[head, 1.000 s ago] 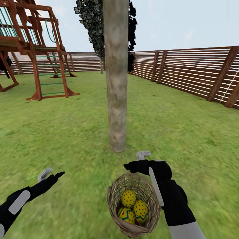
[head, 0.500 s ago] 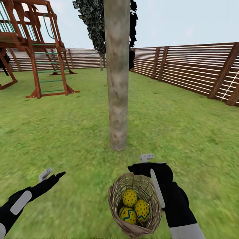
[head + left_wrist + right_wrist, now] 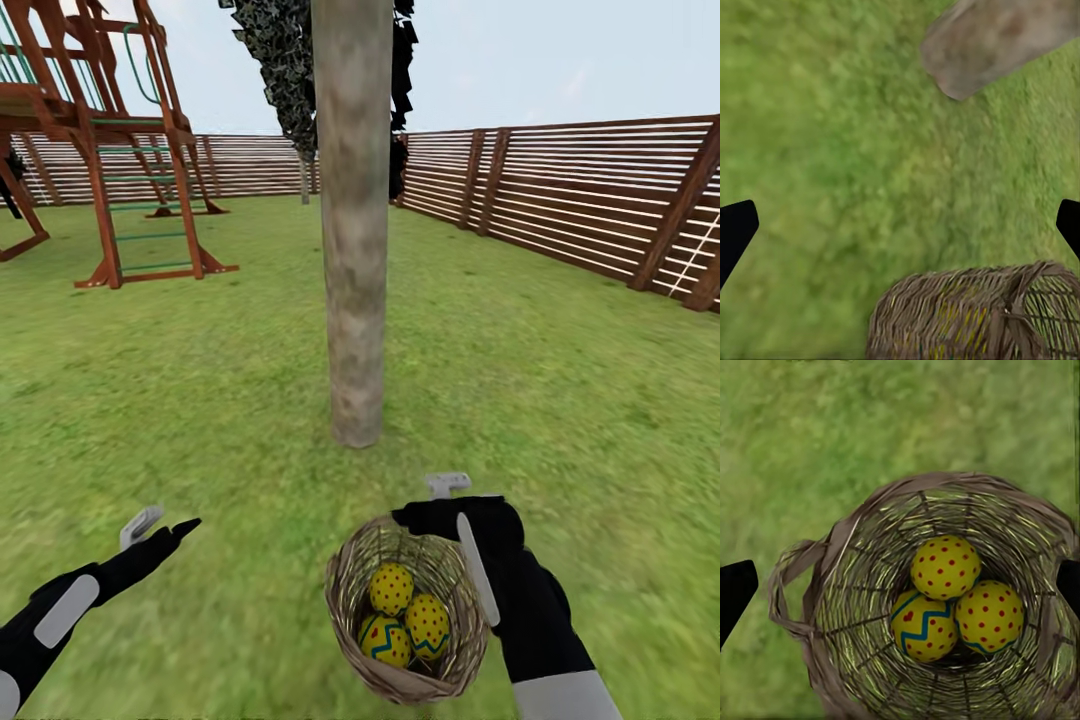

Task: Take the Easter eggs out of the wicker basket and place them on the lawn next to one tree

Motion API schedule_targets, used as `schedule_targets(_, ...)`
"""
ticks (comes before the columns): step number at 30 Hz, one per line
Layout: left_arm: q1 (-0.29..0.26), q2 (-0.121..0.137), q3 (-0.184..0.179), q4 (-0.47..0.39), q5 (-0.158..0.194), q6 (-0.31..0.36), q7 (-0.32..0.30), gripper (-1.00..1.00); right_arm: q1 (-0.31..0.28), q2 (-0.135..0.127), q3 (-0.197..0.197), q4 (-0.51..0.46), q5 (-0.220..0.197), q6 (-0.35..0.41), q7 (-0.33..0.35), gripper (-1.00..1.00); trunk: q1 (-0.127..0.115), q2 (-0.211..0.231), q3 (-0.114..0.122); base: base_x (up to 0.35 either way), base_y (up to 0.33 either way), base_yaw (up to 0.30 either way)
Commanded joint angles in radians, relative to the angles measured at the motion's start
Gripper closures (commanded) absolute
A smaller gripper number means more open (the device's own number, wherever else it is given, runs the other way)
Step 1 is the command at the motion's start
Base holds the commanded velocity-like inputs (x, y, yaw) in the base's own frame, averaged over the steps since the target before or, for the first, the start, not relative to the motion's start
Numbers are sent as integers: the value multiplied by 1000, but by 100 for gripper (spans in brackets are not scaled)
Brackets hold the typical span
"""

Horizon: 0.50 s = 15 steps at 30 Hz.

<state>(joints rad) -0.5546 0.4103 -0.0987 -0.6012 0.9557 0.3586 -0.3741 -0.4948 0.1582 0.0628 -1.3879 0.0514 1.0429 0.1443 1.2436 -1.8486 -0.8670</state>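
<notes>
Three Easter eggs (image 3: 403,614) sit clustered at the bottom of the wicker basket (image 3: 350,600), all touching one another; none is out on the lawn (image 3: 200,380).

Far left, back: wooden play tower (image 3: 100,150) with ladder, standing on the grass before a slatted fence (image 3: 580,200).

Low left: left gripper (image 3: 160,525) held above bare grass, fingers spread wide, gripping nothing, well apart from the basket.

Centre: tree (image 3: 352,230), thick grey-brown trunk, rising straight from the lawn. A dark cypress-like tree (image 3: 280,80) shows behind it.

Right of centre, near side of the trunk: basket well in front of the tree's foot, tilted, mouth open to the head camera. Right gripper (image 3: 430,505) is at its far rim, fingers wide either side in the wrist view; whether they touch the wicker, cannot tell.
</notes>
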Motion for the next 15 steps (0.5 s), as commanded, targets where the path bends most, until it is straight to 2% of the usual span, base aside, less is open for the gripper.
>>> schedule_targets(1, -1, 1, -4, 0, 9, 3, 0, -100, -1, 1, -27, -1, 4, 4, 6, -100, 0, 0, -3, 0, 0, 0)
schedule_targets(4, -1, 1, -4, 0, 9, 3, 0, -100, 0, 1, -93, 0, 4, 4, 8, -100, 0, 0, -7, 0, 0, 0)
schedule_targets(5, -1, 1, -4, 0, 9, 3, 0, -100, 0, 1, -103, 1, 4, 4, 9, -100, 0, 0, -9, 0, 0, 0)
schedule_targets(10, -1, 1, -4, -1, 9, 3, 0, -100, 0, 1, -121, 1, 3, 4, 9, -100, 0, 0, -17, 0, 0, 0)
schedule_targets(15, -1, 1, -4, -2, 10, 4, -2, -100, 0, 1, -122, 1, 5, 4, 9, -100, 19, -35, -41, 0, 0, 0)
